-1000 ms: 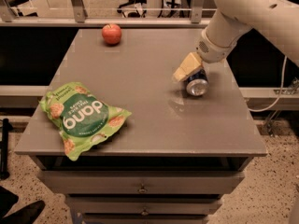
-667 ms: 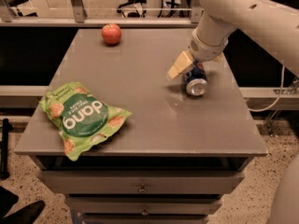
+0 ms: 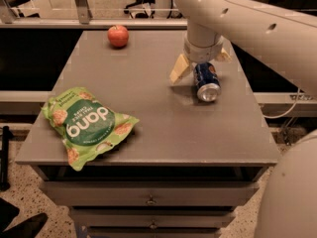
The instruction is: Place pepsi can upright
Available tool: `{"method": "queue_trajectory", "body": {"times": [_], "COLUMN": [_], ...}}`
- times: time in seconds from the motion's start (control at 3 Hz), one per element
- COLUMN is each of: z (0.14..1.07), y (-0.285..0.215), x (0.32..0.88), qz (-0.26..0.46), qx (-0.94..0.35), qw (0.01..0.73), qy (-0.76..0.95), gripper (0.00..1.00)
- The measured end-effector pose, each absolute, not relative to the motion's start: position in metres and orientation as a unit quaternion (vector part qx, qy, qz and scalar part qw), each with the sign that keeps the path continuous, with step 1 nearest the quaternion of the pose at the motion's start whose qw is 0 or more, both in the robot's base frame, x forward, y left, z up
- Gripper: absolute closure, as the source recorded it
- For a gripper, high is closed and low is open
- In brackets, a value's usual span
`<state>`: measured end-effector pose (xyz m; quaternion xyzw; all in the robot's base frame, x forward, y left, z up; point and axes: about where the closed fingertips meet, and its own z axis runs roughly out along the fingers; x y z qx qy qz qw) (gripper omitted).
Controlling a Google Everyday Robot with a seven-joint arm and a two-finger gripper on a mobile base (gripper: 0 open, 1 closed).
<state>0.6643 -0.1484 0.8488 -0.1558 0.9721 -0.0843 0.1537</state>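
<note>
The pepsi can (image 3: 206, 81) lies on its side on the grey table (image 3: 148, 83), right of the middle, with its silver end facing the front edge. My gripper (image 3: 200, 67) hangs from the white arm directly over the can's far end. It is open: one tan finger (image 3: 179, 69) stands left of the can with a gap to it, and the other finger (image 3: 223, 55) shows at the can's far right. The can's blue side and a bit of the red-white logo show between them.
A red apple (image 3: 118, 35) sits at the table's far edge, left of the gripper. A green snack bag (image 3: 88, 125) lies at the front left. Drawers (image 3: 151, 200) are under the tabletop. The arm's white body fills the right side.
The arm has swung left over the can. The left finger has moved further left, so the fingers now straddle the can's far end. The can has not moved.
</note>
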Motion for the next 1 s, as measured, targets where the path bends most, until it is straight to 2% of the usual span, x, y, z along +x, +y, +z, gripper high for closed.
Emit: {"method": "queue_trajectory", "body": {"times": [0.33, 0.67, 1.0], "z": [0.8451, 0.8412, 0.84], "y": [-0.1483, -0.1531, -0.1577], "x": [0.666, 0.6658, 0.6652], "qz": [-0.105, -0.108, -0.102], "qx": [-0.139, -0.124, -0.112], "qw": [0.145, 0.141, 0.141], "qy": [0.974, 0.976, 0.978], "gripper": [0.0, 0.13, 0.37]}}
